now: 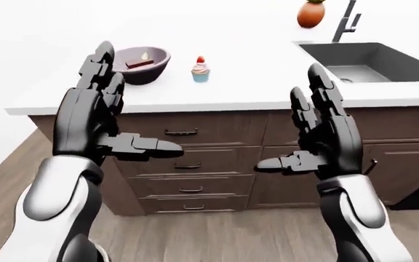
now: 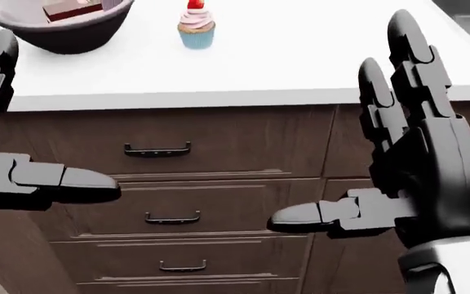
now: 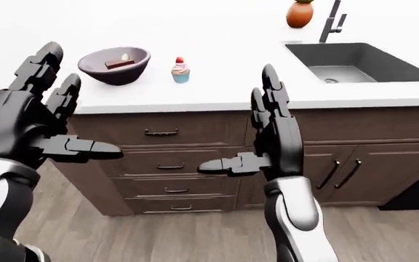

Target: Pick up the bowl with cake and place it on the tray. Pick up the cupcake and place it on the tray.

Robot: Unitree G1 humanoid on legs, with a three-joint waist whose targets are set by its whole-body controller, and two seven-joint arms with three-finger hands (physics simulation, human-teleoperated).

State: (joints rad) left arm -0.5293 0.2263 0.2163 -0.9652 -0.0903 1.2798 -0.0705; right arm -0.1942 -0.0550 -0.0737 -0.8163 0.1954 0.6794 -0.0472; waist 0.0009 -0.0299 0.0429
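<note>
**Both hands raised and empty at the counter's edge**

White counter (image 3: 217, 87) over brown drawer cabinets (image 3: 173, 147), wood floor (image 3: 122, 234) below. No writing or label readable anywhere.

Dark sink (image 3: 355, 63) set into the counter at right of the right-eye view, faucet (image 3: 332, 22) at its top edge, an orange fruit-like object (image 3: 299, 13) just left of the faucet.

Left hand (image 3: 31, 123): fingers spread wide and pointing up, thumb out sideways toward the right, holding nothing, touching nothing. Right hand (image 3: 267, 134): same pose mirrored, fingers fully apart, thumb out to the left, empty. Both hang over the drawer fronts, well apart from each other.

Bowl with cake (image 3: 113, 64): dark bowl on the counter, upper left, a brown cake slice inside. Cupcake (image 3: 180, 70) just right of it, apart, upright, blue wrapper, pink frosting, red topping. In the left-eye view the left hand's fingertips overlap the bowl's left rim.
</note>
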